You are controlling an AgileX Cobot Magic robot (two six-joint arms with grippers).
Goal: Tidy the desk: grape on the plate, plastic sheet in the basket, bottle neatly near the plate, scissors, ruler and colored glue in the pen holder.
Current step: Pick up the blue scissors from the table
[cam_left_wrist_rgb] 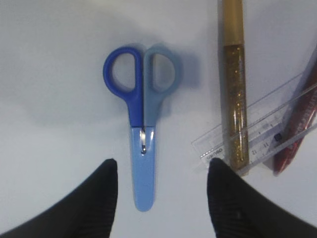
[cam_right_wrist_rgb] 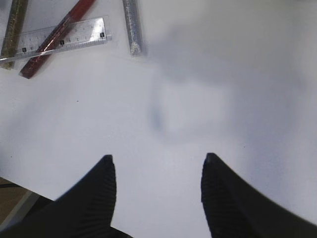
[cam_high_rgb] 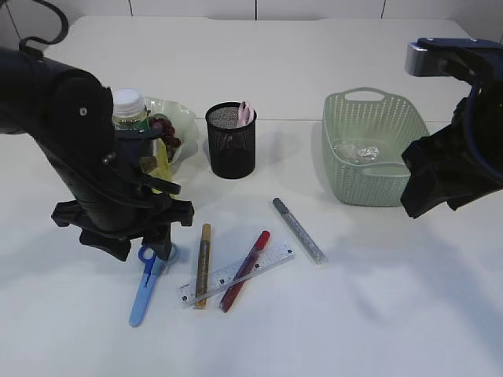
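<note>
Blue scissors (cam_high_rgb: pixel 144 283) lie closed on the white table, with a light-blue blade cover. My left gripper (cam_left_wrist_rgb: pixel 162 166) is open just above them, its fingers either side of the blade end of the scissors (cam_left_wrist_rgb: pixel 143 124). A clear ruler (cam_high_rgb: pixel 275 257) lies over a gold glue pen (cam_high_rgb: pixel 203 263) and a red glue pen (cam_high_rgb: pixel 245 269). A silver glue pen (cam_high_rgb: pixel 299 229) lies apart to the right. The bottle (cam_high_rgb: pixel 130 106) stands behind my left arm, beside the plate (cam_high_rgb: pixel 185 118) holding grapes (cam_high_rgb: pixel 167 135). My right gripper (cam_right_wrist_rgb: pixel 157 161) is open and empty above bare table.
The black mesh pen holder (cam_high_rgb: pixel 231 141) holds a pink item. The green basket (cam_high_rgb: pixel 369 149) holds the crumpled plastic sheet (cam_high_rgb: pixel 357 151). The right wrist view shows the ruler (cam_right_wrist_rgb: pixel 81 33), the red pen (cam_right_wrist_rgb: pixel 74 12), the silver pen (cam_right_wrist_rgb: pixel 132 25) and the table's edge at lower left.
</note>
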